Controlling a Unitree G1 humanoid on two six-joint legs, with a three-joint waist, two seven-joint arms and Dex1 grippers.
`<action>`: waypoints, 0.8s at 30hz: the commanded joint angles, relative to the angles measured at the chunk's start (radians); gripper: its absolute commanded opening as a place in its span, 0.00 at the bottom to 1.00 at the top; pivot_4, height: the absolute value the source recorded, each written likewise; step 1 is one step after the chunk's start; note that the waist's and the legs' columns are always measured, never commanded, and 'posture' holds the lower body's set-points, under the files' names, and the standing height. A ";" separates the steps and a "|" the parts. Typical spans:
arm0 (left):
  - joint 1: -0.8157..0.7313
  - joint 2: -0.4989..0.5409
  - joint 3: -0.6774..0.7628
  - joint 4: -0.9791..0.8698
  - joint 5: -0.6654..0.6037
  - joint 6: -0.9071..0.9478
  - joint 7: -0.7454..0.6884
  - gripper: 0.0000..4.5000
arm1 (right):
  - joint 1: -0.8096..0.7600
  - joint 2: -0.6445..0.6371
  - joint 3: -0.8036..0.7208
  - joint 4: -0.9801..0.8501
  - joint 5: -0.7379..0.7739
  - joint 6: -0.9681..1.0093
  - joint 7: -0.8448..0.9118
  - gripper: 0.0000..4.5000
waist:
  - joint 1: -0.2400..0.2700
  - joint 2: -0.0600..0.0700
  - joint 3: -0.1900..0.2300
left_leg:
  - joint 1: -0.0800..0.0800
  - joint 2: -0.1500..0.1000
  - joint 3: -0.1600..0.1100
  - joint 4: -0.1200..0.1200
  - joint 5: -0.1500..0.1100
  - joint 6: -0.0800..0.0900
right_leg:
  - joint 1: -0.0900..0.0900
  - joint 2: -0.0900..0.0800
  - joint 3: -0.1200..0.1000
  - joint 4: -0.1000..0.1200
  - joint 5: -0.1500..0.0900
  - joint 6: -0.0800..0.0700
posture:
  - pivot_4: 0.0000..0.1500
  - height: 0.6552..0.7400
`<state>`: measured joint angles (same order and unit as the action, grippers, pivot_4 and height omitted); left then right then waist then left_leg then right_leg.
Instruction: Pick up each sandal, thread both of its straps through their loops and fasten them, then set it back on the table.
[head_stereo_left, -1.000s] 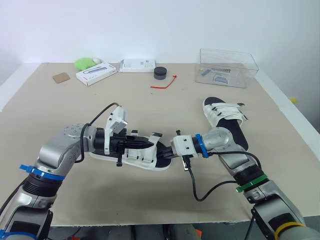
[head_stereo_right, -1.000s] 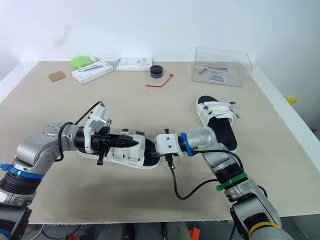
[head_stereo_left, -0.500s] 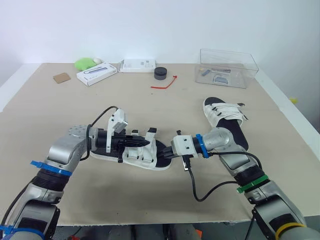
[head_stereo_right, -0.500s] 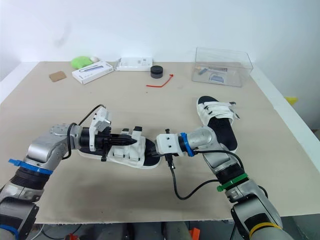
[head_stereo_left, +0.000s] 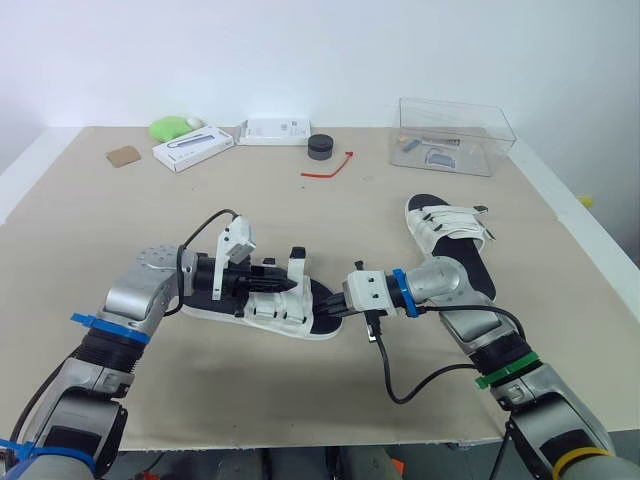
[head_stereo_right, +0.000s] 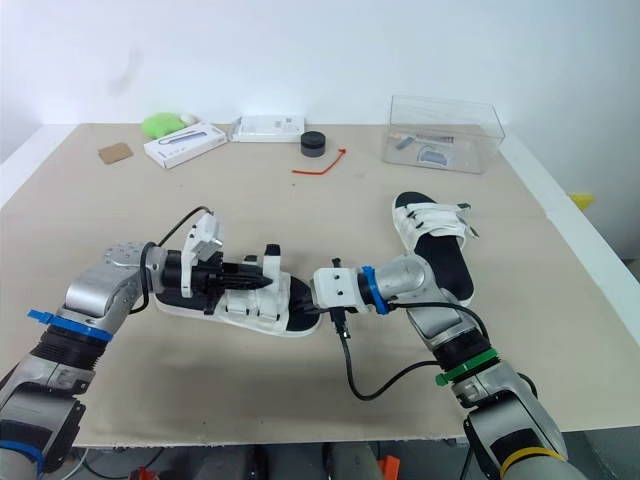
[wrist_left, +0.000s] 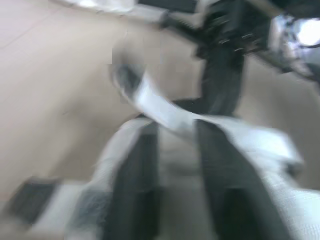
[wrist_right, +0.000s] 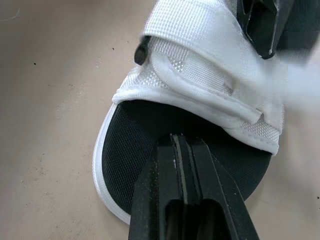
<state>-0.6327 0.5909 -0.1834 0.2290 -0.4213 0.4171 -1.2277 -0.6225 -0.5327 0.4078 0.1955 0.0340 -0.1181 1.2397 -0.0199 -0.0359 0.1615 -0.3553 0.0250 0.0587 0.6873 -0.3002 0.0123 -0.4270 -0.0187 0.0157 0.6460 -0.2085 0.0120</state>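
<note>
Newly upright stands the white fabric strap (head_stereo_left: 297, 262) at the left gripper (head_stereo_left: 288, 285), grip untellable; closed right gripper (head_stereo_left: 335, 308) pins the white black-soled sandal (head_stereo_left: 272, 314) steady.

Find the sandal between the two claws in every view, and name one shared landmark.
Left eye view: sandal low, centre-left.
Right eye view: low, centre-left again.
Left wrist view: its white straps, close ahead.
Right wrist view: its black footbed and white straps, close ahead.
Shared landmark: the left claw at the straps.
</note>
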 joint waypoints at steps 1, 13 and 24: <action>-0.031 0.016 0.028 0.018 0.041 -0.049 -0.001 0.61 | 0.025 -0.031 0.016 0.026 -0.047 0.017 0.010 0.00 | 0.000 0.000 0.000 | 0.000 0.000 0.000 0.000 0.000 0.000 | 0.000 0.000 0.000 0.000 0.000 0.000 | 1.00 1.00; -0.135 0.000 0.082 -0.088 -0.024 0.010 -0.038 0.81 | 0.023 -0.029 0.017 0.035 -0.052 0.006 0.006 0.00 | 0.000 0.000 0.000 | -0.001 -0.001 0.000 0.000 -0.001 0.001 | -0.001 -0.001 0.000 0.000 0.002 -0.003 | 1.00 1.00; -0.218 -0.043 -0.050 0.133 -0.012 0.210 -0.218 0.03 | 0.005 -0.024 0.013 0.048 -0.054 0.008 -0.009 0.00 | 0.000 -0.001 0.000 | -0.001 -0.001 -0.001 0.001 -0.001 0.001 | -0.001 0.000 -0.001 0.000 0.000 0.000 | 1.00 1.00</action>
<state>-0.7906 0.5431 -0.2315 0.3280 -0.4342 0.5927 -1.4045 -0.6286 -0.5381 0.4108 0.2007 0.0341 -0.1303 1.2395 -0.0201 -0.0364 0.1618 -0.3571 0.0242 0.0577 0.6882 -0.3008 0.0131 -0.4277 -0.0183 0.0135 0.6458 -0.2087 0.0121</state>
